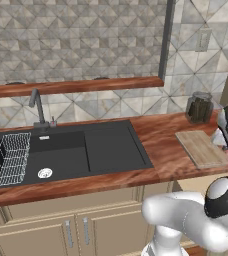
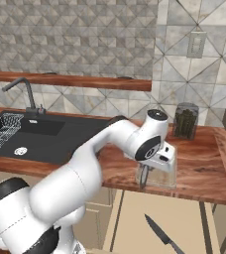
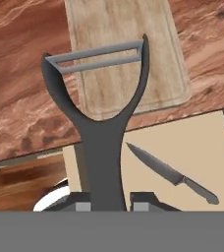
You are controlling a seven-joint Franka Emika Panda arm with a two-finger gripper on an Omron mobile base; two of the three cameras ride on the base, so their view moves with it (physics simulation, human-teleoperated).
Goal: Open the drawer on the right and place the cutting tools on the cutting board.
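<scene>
My gripper (image 3: 106, 205) is shut on the handle of a dark-grey Y-shaped peeler (image 3: 103, 142), one of the cutting tools, whose blade end points toward the cutting board (image 3: 128, 59). In the right base view the gripper (image 2: 147, 167) hangs over the counter's front edge with the peeler (image 2: 143, 179) beside the near end of the tan cutting board (image 2: 165, 177). A dark knife (image 3: 169, 171) lies on the beige floor of the open drawer (image 3: 202, 142), below the counter edge. The knife (image 2: 159, 232) rests diagonally in the drawer (image 2: 130, 218). The board (image 1: 201, 148) lies at the counter's right.
A glass jar (image 2: 185, 120) with dark contents stands behind the board against the tiled wall. A black sink (image 1: 86, 150) with a faucet (image 1: 37, 107) and a wire rack (image 1: 11, 157) is on the left. A wooden shelf (image 1: 76, 86) runs above.
</scene>
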